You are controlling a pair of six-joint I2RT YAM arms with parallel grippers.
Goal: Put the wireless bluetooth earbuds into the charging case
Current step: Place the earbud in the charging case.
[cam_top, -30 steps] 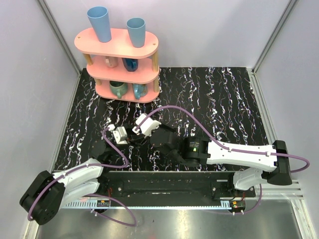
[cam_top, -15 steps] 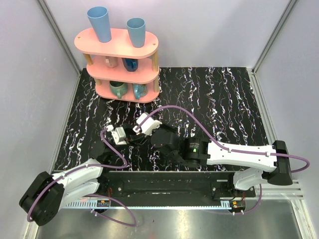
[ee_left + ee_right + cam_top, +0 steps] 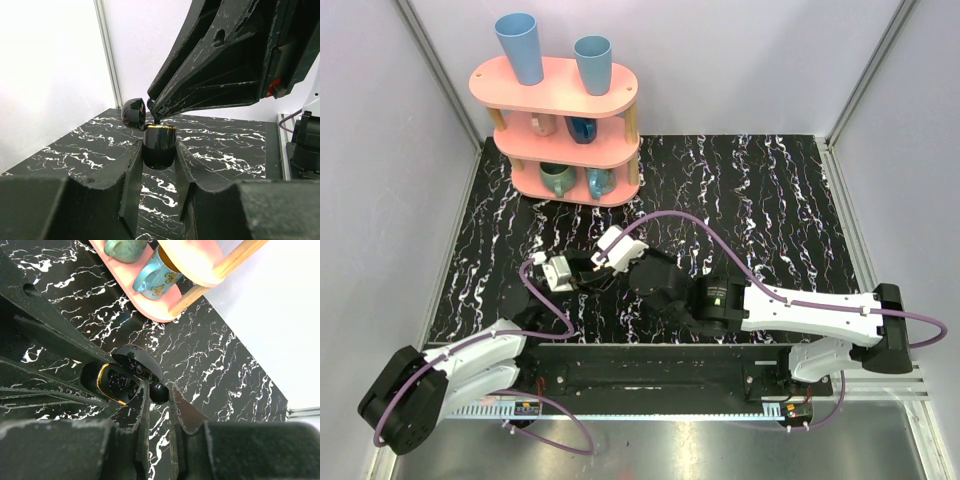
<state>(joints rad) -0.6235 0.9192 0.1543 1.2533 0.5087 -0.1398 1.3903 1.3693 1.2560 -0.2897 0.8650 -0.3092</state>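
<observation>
Item: charging case (image 3: 159, 146), black with a gilt rim, lid (image 3: 134, 112) hinged open at its 10 o'clock. It is clamped by the base between the fingers of the left end effector (image 3: 159, 159) and appears clear of the table (image 3: 760, 200). Item: earbud (image 3: 160, 393), small and rounded, reading dark and glossy in the right wrist view. It is pinched at the fingertips of the right end effector (image 3: 158, 388), just beside the case mouth at its 3 o'clock in that view. Second earbud: not made out; the case interior is too shadowed to tell. Location: both end effectors meet toward 8 o'clock of the table's centre, well apart from the pink mug rack (image 3: 560, 120) at 11 o'clock. Risks, as judged: the bud sits at the very fingertips, so a nudge against rim or lid could roll it out and drop it. A misaligned bud would sit proud of its socket. An off-centre push could twist the case in its clamp. The raised lid, close to the right fingers, could be knocked shut.
</observation>
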